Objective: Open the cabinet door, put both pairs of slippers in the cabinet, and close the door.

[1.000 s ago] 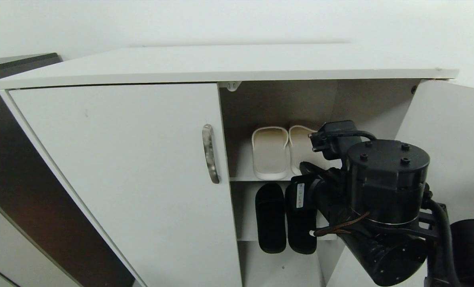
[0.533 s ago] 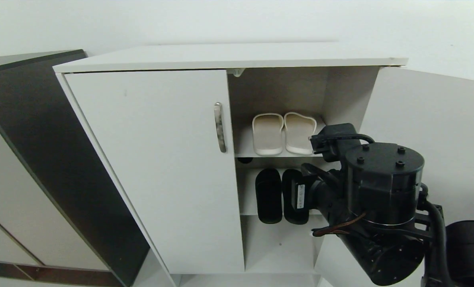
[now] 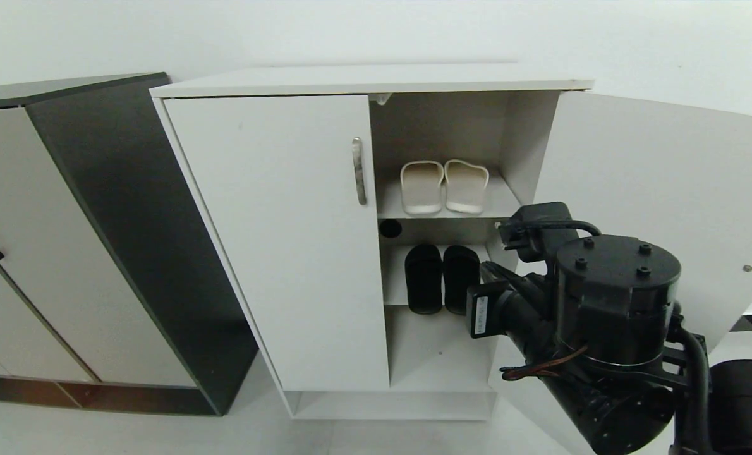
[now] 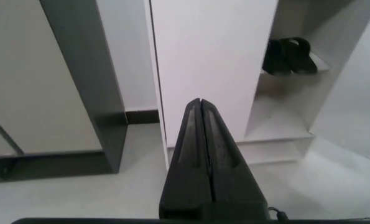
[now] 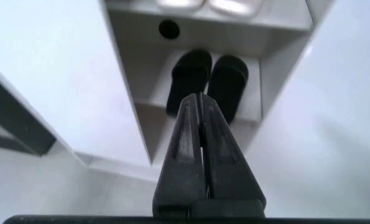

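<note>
At the white cabinet (image 3: 363, 79), the right-hand door (image 3: 654, 189) stands swung wide while the left-hand door (image 3: 287, 240) is closed, a slim metal bar handle (image 3: 359, 170) upright near its inner edge. The head view takes in the whole open compartment. A pair of white slippers (image 3: 444, 185), smooth and rounded, lies side by side on the upper shelf. A pair of black slippers (image 3: 442, 278), matte, with broad straps, lies side by side on the shelf below. The bottom level beneath them is bare board. A round dark hole (image 3: 390, 228) sits in the back panel just under the upper shelf, beside the closed door's edge.

The right wrist view looks in closer. The right gripper (image 5: 201, 96) hangs in front of the open compartment, its long black jaws pressed together on nothing, with the black pair straight beyond its tip. The left wrist view gives the lower angle. The left gripper (image 4: 200, 102), jaws likewise together and empty, points at the closed door above pale glossy floor (image 4: 110, 193). A neighbouring cabinet (image 3: 136, 240) with a dark side panel stands just beside the white one on the robot's left.
</note>
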